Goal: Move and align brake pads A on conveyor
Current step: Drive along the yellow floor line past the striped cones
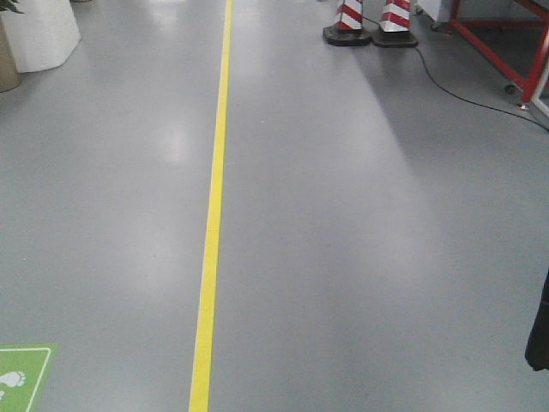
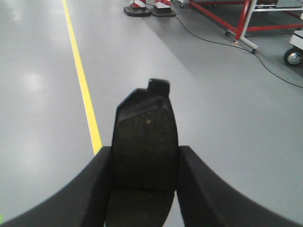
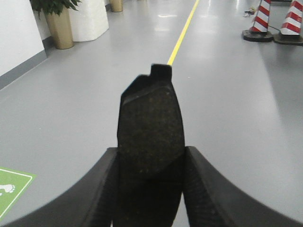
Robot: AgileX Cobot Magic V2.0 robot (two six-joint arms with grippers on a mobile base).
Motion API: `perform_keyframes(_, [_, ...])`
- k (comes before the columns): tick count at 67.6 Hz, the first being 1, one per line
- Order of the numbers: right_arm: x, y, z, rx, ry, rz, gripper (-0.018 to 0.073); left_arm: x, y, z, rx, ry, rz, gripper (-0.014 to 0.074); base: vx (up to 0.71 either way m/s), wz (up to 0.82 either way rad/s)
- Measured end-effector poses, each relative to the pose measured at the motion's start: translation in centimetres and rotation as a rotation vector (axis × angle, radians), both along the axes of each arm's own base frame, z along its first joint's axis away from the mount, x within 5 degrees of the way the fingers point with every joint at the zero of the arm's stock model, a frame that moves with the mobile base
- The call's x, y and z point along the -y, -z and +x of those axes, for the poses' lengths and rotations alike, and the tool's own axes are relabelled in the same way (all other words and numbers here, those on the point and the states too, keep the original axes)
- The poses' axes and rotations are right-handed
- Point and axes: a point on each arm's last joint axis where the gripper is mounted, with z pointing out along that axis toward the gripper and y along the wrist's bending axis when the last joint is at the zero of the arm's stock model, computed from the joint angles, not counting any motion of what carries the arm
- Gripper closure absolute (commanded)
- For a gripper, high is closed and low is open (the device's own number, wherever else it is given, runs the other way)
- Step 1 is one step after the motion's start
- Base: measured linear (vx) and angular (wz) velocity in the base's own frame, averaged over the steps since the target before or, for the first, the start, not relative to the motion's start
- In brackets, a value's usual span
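In the left wrist view a dark brake pad [image 2: 145, 137] with a speckled friction face and a small tab at its top stands upright between the black fingers [image 2: 94, 189], held above the grey floor; my left gripper [image 2: 145, 163] is shut on it. A second brake pad [image 3: 150, 132] of the same shape fills the right wrist view, and my right gripper [image 3: 150, 163] is shut on it. The conveyor is out of view in all frames. Neither gripper shows in the front view.
Grey workshop floor with a yellow line [image 1: 210, 232] running ahead. Red-and-white cones [image 1: 371, 21] stand far ahead on the right, beside a red frame [image 1: 502, 47] and a black cable [image 1: 463, 94]. Tan planters [image 3: 87, 19] stand at left. A green floor sign [image 1: 21, 373] lies near left.
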Motion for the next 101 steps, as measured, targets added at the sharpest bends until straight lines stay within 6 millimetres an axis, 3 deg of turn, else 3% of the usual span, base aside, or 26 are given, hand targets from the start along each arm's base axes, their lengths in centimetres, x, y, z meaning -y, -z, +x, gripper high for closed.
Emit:
perform_keyframes(45, [0.00, 0.00, 0.00, 0.000, 0.000, 0.000, 0.0564, 0.00, 0.00, 0.00, 0.000, 0.000, 0.000, 0.0603, 0.40, 0.07])
perform_keyframes(101, [0.00, 0.01, 0.00, -0.001, 0.000, 0.000, 0.0564, 0.00, 0.00, 0.00, 0.000, 0.000, 0.000, 0.0603, 0.64, 0.02])
